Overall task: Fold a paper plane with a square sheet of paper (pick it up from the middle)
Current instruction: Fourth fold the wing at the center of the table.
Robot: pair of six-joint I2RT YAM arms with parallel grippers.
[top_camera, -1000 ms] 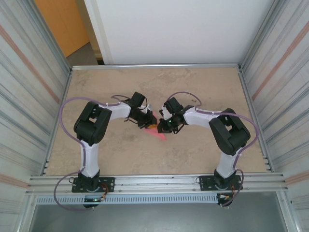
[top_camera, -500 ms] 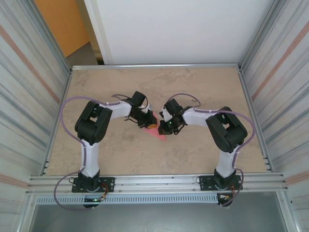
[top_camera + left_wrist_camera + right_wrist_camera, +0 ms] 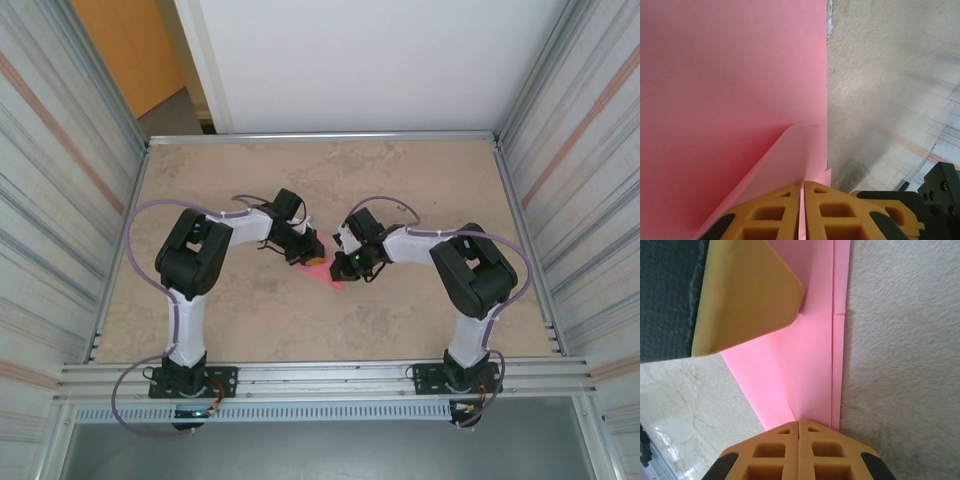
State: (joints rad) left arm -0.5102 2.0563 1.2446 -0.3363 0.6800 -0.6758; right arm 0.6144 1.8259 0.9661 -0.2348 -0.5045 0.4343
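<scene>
Left of the table's [image 3: 420,180] middle: pinching a raised flap of the paper plane [image 3: 730,75] with the left gripper [image 3: 803,184], yellow fingers pressed together on it. Just to the right: pressing down on the plane's layered edge with the right gripper [image 3: 799,421], fingers shut against the pink paper. Around both, open tabletop reaching the metal rim and the corrugated side walls [image 3: 575,200], widest towards the far edge.

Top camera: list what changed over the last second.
The right arm shifted its wrist slightly right and toward its base. The right gripper moved slightly too; the left gripper and the paper stayed where they were, both grippers shut at the paper.
</scene>
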